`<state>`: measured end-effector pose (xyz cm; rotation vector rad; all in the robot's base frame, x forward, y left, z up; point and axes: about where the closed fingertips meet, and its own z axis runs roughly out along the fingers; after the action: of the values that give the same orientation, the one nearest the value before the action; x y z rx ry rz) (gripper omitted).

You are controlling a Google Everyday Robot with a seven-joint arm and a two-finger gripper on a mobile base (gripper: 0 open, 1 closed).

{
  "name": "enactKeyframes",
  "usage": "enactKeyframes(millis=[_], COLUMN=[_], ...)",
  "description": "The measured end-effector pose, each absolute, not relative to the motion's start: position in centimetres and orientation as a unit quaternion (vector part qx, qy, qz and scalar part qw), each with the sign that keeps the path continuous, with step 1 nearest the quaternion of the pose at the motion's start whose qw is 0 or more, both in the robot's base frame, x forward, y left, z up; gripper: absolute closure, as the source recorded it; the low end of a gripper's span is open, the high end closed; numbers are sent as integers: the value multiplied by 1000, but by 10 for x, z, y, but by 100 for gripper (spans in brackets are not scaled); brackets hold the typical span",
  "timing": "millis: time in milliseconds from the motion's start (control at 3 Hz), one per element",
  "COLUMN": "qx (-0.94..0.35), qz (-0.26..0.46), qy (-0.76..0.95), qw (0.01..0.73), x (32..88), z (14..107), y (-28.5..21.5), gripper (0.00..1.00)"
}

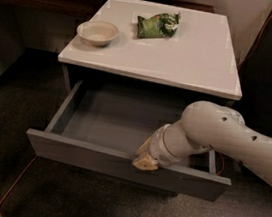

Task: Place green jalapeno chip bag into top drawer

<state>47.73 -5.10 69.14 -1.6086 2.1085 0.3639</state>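
Reaching: my arm (232, 139) extends from the right edge of view, white casing, angled down and left over the open drawer.
Gripper position: gripper (146, 161) is at the top rim of the drawer's front panel, a bit right of its middle. Beige tip is touching the rim or just above it, can't tell which.
Gripper state: partly open; cannot tell if it is releasing or clenching, that isn't visible from this angle.
Drawer: top drawer (94, 156) is pulled well out from under the desk. Grey front panel is nearest the camera; grey bottom and side walls visible inside.
Chip bag: green jalapeno chip bag (158, 25) lies on the white desk (198, 63), toward the back edge, near the middle. Wrinkled, well apart from my gripper, not in the drawer.
Bowl: beige bowl (97, 32) is upright on the desk, left of the bag, near it but not touching.
Floor: dark speckled floor (87, 204); an orange cable (14, 184) runs across it at lower left, below the drawer's left corner.
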Motion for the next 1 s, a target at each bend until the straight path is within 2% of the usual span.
enactKeyframes(millis=[333,667,1000], qx=[-596,-605,-612], qz=[130,128,127], qy=[752,739,729], qw=[252,268,280], x=[490,507,531], z=[728,762,797], y=[-54,-59,-68], gripper=[28,5,0])
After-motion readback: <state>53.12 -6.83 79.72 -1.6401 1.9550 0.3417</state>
